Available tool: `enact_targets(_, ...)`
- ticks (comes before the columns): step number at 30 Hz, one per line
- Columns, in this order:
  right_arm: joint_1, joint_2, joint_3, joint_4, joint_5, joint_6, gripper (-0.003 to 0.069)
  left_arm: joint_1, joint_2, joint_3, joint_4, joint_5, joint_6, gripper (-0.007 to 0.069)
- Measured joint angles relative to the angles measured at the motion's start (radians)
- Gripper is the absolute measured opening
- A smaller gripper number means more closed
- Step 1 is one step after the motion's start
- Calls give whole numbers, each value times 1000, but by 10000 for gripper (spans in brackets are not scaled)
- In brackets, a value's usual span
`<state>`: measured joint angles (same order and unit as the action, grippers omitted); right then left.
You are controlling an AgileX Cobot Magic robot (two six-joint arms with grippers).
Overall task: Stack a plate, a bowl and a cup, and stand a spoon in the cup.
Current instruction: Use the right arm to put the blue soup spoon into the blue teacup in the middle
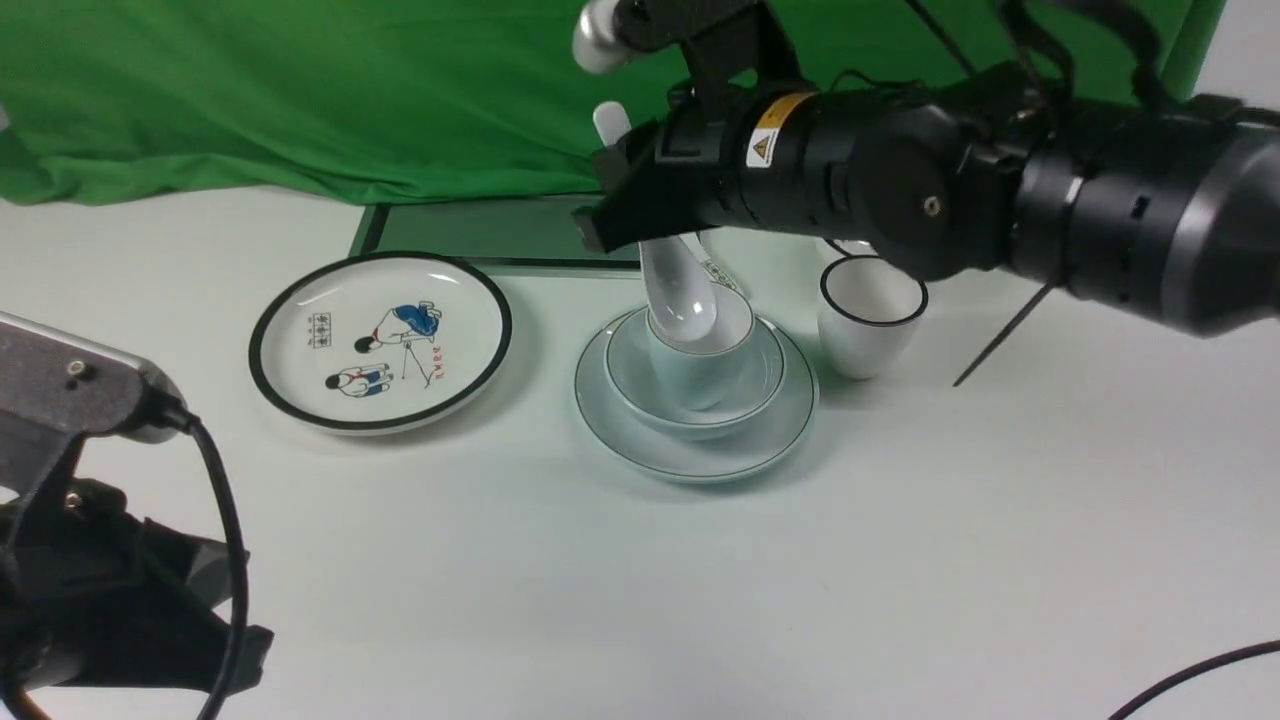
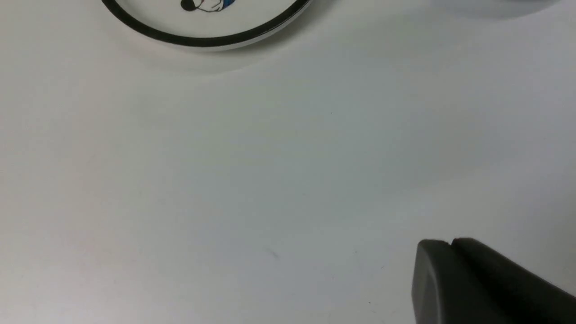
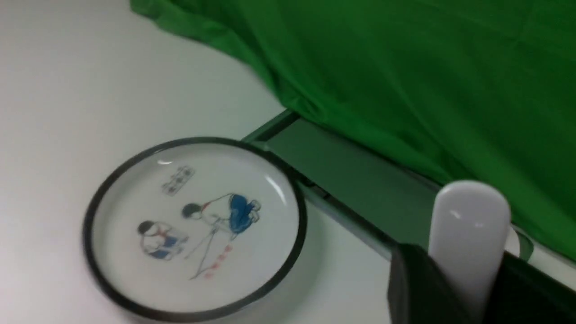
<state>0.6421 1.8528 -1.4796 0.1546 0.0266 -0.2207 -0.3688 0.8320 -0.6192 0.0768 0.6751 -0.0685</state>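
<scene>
The plain plate [image 1: 700,455] lies mid-table with the plain bowl [image 1: 630,375] on it and the small pale cup [image 1: 700,385] inside the bowl. My right gripper [image 1: 625,185] is shut on the handle of the all-white spoon [image 1: 675,290], above the stack. The spoon hangs steeply and its scoop end is above the cup's mouth. In the right wrist view the handle [image 3: 468,216] sticks out between the right gripper's [image 3: 468,274] black fingers. My left gripper [image 2: 450,245] is shut and empty, well above bare table at the near left.
The cartoon plate [image 1: 380,340] lies left of the stack and also shows in both wrist views [image 2: 202,41] [image 3: 252,265]. A black-rimmed cup [image 1: 870,315] stands right of the stack. A spoon with printed marks [image 1: 722,275] lies behind the stack. Green cloth [image 1: 300,90] hangs at the back.
</scene>
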Motion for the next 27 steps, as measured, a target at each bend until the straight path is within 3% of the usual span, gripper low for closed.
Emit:
enact_targets(6,-56,92,2,-1,-71,-8,171,0,0,0,0,0,0,-36)
enact_targets(15,-64,150,2,-1,-82,-5,171,0,0,0,0,0,0,-36)
enact_targets(18,-64,152,2,-1,-63,-3,209,0,0,0,0,0,1,-36)
enact_targets(20,-64,152,2,-1,-36,-2,307,0,0,0,0,0,2,-36)
enact_targets(22,-64,149,2,-1,-9,0,337,0,0,0,0,0,2,-36)
enact_targets(24,-64,142,2,-1,17,6,337,0,-2,-1,-2,7,3,-36)
enact_targets(27,-64,86,3,-7,84,10,268,0,-38,-3,-5,15,3,-36)
